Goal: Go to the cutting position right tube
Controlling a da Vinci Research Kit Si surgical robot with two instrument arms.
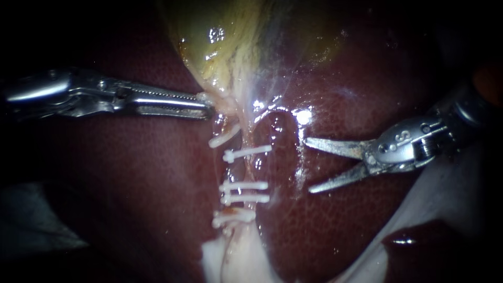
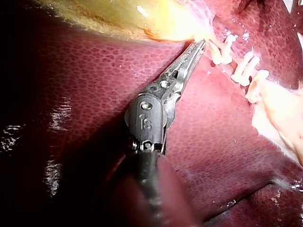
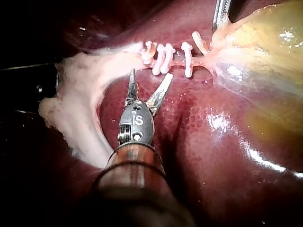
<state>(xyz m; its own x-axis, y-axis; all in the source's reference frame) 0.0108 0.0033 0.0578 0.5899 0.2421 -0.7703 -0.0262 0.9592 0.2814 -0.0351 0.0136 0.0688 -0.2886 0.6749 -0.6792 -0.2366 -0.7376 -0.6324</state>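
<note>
**Right instrument held open beside the clipped right tube**

The left instrument (image 1: 208,106) is seen entering from the left, and its jaws are pressed together on a fold of pale tissue at the narrow lower end of the gallbladder (image 1: 230,47). The same pinch is shown in the left wrist view, where the left instrument (image 2: 201,44) meets the yellow edge of the gallbladder (image 2: 142,19). The right tube (image 1: 247,169) is found running downward from that end over the liver (image 1: 367,78), and it is crossed by white clips (image 1: 244,185), with a bare stretch left between the upper clip and the lower pair. The right instrument (image 1: 308,165) is held over the liver near the tube's right side; its jaws are spread wide, nothing is gripped, and the tube is not touched. In the right wrist view the right instrument (image 3: 151,74) is pointed at the row of clips (image 3: 162,57), short of them
</note>
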